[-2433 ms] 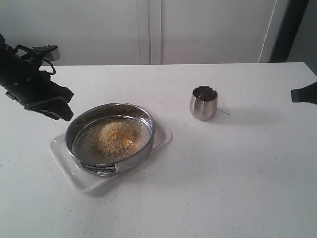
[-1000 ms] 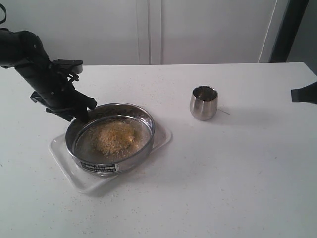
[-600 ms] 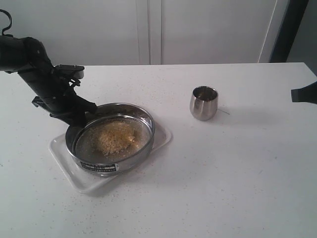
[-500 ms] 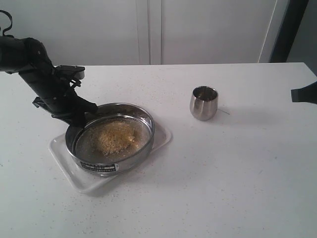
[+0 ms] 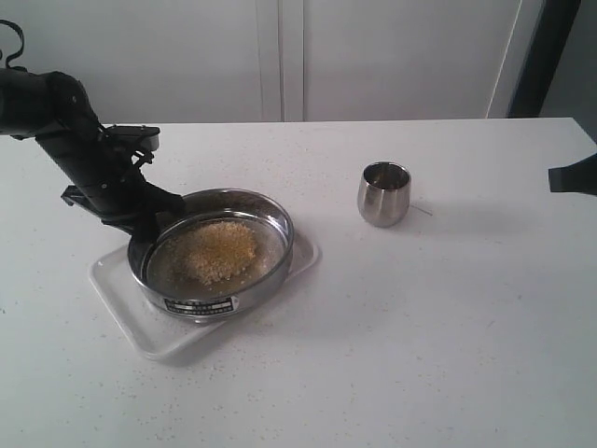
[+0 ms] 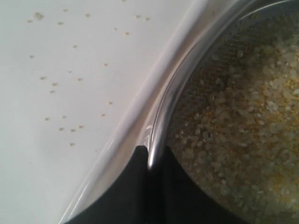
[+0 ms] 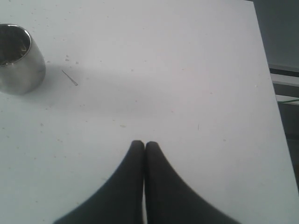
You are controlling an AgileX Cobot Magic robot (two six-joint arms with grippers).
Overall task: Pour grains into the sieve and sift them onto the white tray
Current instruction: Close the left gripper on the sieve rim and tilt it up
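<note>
left gripper: clenched on the sieve's rim, one jaw inside the ring and the other outside against the wall.
sieve: I hold it by its edge; the rest of the ring reaches away from my left gripper, over the tray.
grains: inside the sieve, starting just past my inner jaw. They are yellow and off-white mixed, heaped toward the middle.
tray: under the sieve, with its rim just beyond my outer jaw. I cannot tell whether the sieve rests on it.
table: white, past the tray's rim, with small loose specks on it.
cup: steel and upright, beyond the sieve's far side and well apart from my left gripper. It stands between my two grippers.
right gripper: jaws pressed together on nothing, over bare table, the cup well off from it.
</note>
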